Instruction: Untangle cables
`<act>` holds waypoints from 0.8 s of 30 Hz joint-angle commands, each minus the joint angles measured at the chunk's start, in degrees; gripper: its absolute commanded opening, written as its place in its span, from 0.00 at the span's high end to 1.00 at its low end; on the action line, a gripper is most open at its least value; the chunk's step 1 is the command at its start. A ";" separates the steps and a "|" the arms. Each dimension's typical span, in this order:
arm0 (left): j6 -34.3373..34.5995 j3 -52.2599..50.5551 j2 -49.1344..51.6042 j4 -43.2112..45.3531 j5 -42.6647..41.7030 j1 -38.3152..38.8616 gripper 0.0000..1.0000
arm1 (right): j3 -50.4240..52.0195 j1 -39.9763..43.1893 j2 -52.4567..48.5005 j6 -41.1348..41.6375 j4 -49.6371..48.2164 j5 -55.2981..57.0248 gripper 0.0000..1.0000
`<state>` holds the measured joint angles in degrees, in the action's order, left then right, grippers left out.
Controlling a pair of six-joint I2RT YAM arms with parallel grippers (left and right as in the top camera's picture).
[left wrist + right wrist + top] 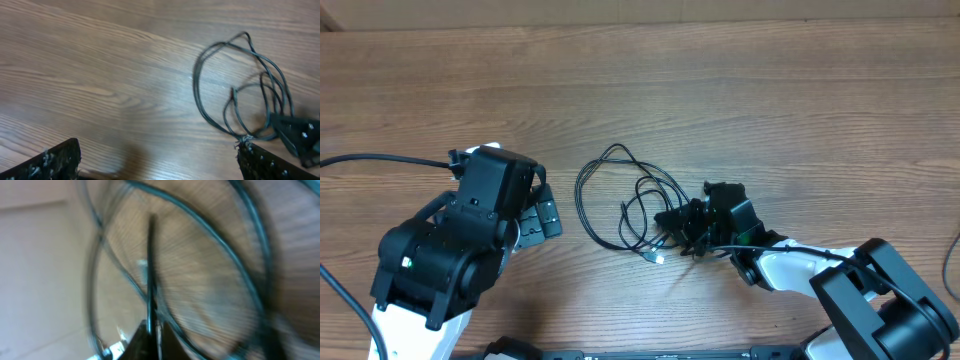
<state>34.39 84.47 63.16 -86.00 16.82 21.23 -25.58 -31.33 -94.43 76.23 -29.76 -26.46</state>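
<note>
The cables (638,205) lie as one tangle of thin black loops in the middle of the wooden table (720,90). My right gripper (672,224) is at the tangle's right edge, low over the table, shut on a strand. The blurred right wrist view shows that cable strand (151,270) running straight up out of the closed right gripper (152,332), with other loops curving around it. A small pale plug (655,256) lies just below the fingers. My left gripper (542,218) is open, left of the tangle and apart from it. In the left wrist view the cables (265,85) lie beyond the open left gripper (160,165).
The right gripper (297,137) shows at the far right of the left wrist view, next to the loops. A thick black arm cable (360,160) runs off the left edge. Bare wood lies behind and on both sides of the tangle.
</note>
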 commanded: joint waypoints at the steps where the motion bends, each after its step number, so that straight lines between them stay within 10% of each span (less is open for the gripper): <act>1: 0.20 0.00 0.48 1.03 -6.29 -0.31 0.00 | -1.22 -0.04 0.28 -3.74 -2.14 -0.98 0.96; 24: -3.10 -0.04 18.86 8.13 -27.98 -0.31 0.00 | -1.66 0.17 21.99 -23.30 8.76 -12.92 0.96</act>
<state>32.45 84.44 79.90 -77.95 -8.91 21.23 -26.06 -31.31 -77.82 55.40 -21.91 -38.02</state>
